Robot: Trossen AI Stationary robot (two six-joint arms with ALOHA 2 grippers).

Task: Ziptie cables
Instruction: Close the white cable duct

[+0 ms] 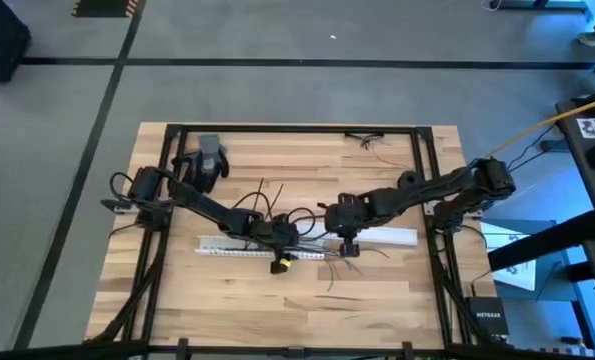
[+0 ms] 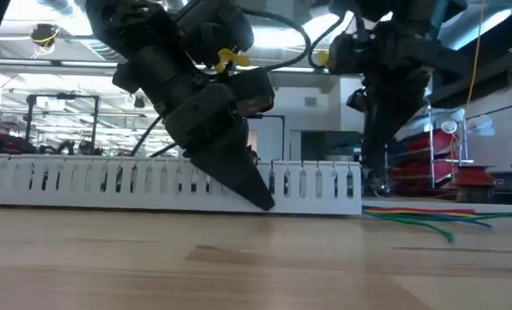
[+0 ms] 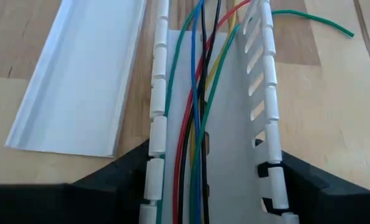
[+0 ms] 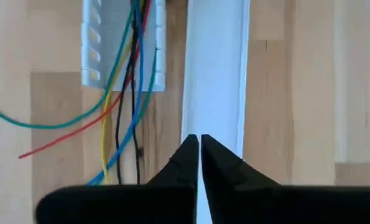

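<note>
The cables (image 3: 197, 124) are thin green, red, blue, yellow and black wires. They lie along the inside of a white slotted duct (image 1: 247, 246) at mid-table, and their ends spill from its right end (image 4: 125, 81) onto the wood (image 2: 419, 215). My left gripper (image 3: 212, 186) is open and straddles the duct, one finger outside each slotted wall. My right gripper (image 4: 200, 140) is shut. It points down over a flat white cover strip (image 4: 216, 74) that lies beside the duct's right end. My left gripper has its fingers (image 3: 125, 171) close against the outer sides of the duct's two walls (image 3: 155, 137), slanting down from above and pointing along the duct. I cannot tell whether they touch it. My right gripper's shut tips stand over the cover strip's edge (image 4: 191, 124); whether they touch cannot be told.
A grey and black object (image 1: 209, 158) lies at the table's far left. Loose thin wires lie near the far edge (image 1: 372, 140) and nearer the front (image 1: 327, 285). A black frame (image 1: 297, 129) runs round the tabletop.
</note>
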